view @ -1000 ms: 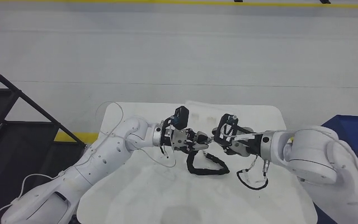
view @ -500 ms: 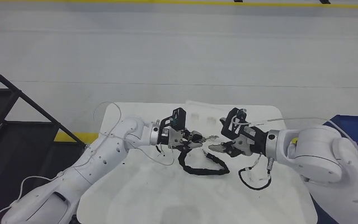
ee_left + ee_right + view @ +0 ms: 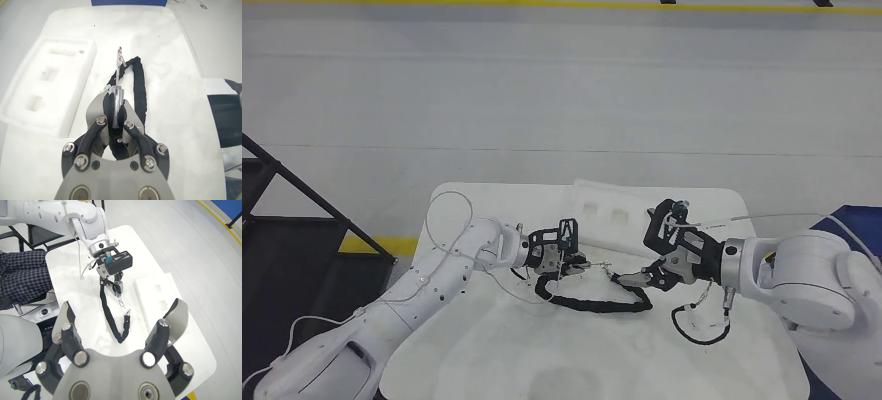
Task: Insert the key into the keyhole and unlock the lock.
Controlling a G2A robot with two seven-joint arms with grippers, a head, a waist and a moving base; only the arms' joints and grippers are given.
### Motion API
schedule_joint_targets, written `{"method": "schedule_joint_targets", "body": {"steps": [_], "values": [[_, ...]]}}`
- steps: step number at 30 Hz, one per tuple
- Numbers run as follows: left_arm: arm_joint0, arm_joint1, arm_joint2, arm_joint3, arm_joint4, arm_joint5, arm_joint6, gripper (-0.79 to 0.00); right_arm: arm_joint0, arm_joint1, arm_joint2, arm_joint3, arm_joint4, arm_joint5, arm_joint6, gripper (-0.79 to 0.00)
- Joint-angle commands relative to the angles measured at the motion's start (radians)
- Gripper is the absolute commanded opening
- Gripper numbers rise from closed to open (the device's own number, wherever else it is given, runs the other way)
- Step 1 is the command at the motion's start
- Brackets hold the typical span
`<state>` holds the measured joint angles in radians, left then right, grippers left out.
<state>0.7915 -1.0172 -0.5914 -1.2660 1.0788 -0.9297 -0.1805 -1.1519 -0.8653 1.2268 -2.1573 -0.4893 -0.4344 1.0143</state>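
The shiny lock cylinder (image 3: 118, 100) is held tight between the closed-in fingers of the left tool (image 3: 115, 102), low over the white tabletop (image 3: 170, 75). Its long side is lined up with the fingers, and its front end is pointed away from the left wrist, toward the right tool (image 3: 122, 306). The key (image 3: 118, 74) is seen sticking straight out of that front end, along the same line, with a small key ring (image 3: 121, 57) at its far tip.

The black cloth-covered cable (image 3: 140, 89) is laid on the tabletop in a long loop that bends back near the right tool. Its free end, tipped with a metal pin (image 3: 128, 312), is rested near the key.

The right tool is spread wide open, and nothing is held in it. It is kept apart from the key.

A white foam tray (image 3: 62, 75) is set beside the cable. A small label is seen on the black box (image 3: 121, 260) on the left wrist, but its writing is too small to be read.
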Motion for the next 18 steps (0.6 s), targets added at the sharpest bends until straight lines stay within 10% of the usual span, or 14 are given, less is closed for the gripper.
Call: {"method": "schedule_joint_targets", "body": {"steps": [1, 5, 7, 8, 18], "values": [[-0.006, -0.011, 0.020, 0.028, 0.027, 0.002, -0.005, -0.785, -0.003, 0.000, -0.002, 0.009, 0.002, -0.005, -0.006, 0.000], [-0.018, -0.033, 0.048, 0.071, 0.073, 0.009, 0.008, -0.785, -0.009, 0.000, -0.006, 0.026, 0.002, -0.015, -0.023, 0.000], [-0.022, -0.043, 0.060, 0.096, 0.091, 0.004, 0.017, -0.095, -0.012, 0.000, -0.010, 0.036, 0.003, -0.022, -0.033, 0.000], [-0.026, -0.048, 0.065, 0.114, 0.092, -0.002, 0.018, 0.000, -0.012, 0.000, -0.012, 0.043, 0.003, -0.026, -0.037, 0.000], [-0.076, -0.067, 0.047, 0.179, 0.021, -0.083, 0.220, 0.000, 0.018, -0.006, -0.042, 0.155, 0.043, -0.108, -0.099, 0.000]]}}
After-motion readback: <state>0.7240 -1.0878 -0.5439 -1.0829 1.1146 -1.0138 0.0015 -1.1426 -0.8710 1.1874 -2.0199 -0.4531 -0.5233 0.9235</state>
